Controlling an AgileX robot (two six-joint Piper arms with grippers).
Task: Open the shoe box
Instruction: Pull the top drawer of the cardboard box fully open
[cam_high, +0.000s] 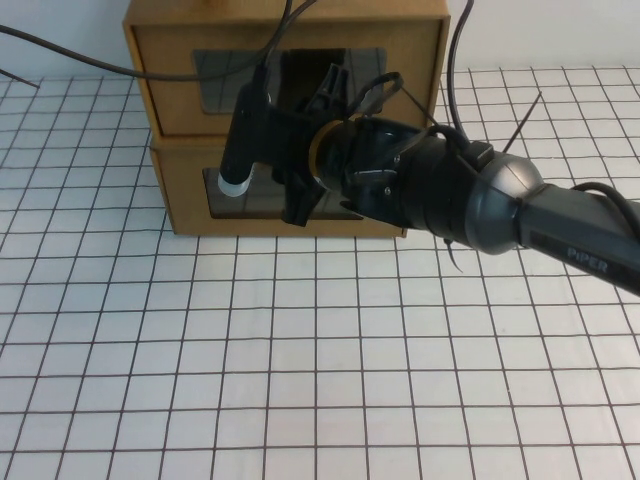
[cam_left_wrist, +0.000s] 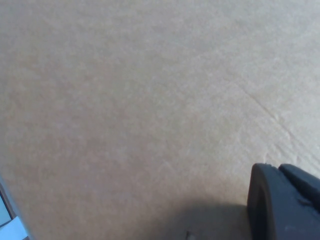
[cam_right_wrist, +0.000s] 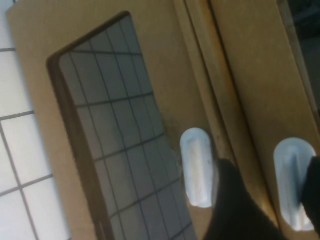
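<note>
Two boxes (cam_high: 180, 90), gridded table (cam_high: 300, 350); right hand (cam_high: 310, 150) at boxes, left hand (cam_left_wrist: 285, 200) facing cardboard (cam_left_wrist: 125, 100).

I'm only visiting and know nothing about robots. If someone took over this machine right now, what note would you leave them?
Right gripper: open at the front of the stacked shoe boxes, with a white pull tab between its fingers. It is not gripping the tab.
Left gripper: close against plain cardboard, out of the high view.
Things: upper box sits on lower box, at the far side of the table.
Done: approach only; both fronts look shut.
Left: close on the tab and pull the box open.
</note>
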